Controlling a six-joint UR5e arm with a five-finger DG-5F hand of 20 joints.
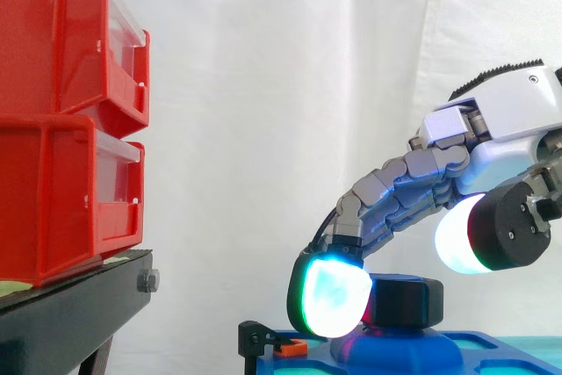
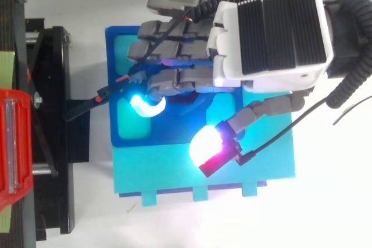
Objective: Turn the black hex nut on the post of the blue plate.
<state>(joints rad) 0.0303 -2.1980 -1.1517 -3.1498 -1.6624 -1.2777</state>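
Observation:
The black hex nut [image 1: 406,301] sits on a raised post of the blue plate [image 1: 492,353], low at the right in the side view. My hand [image 1: 492,138] reaches in from the right and arches over the nut. Its fingers curl down, and one cyan-green glowing fingertip [image 1: 332,298] presses against the nut's left side. The thumb's white pad [image 1: 457,236] hangs just above the nut's right edge, apart from it. From above, my hand [image 2: 267,33] covers the middle of the blue plate [image 2: 116,45] and hides the nut.
Two stacked red bins [image 1: 61,120] stand on a black stand [image 1: 70,313] to the left. A small black clamp with an orange part [image 1: 263,340] sits at the plate's left edge. The plate lies on a teal board [image 2: 174,169].

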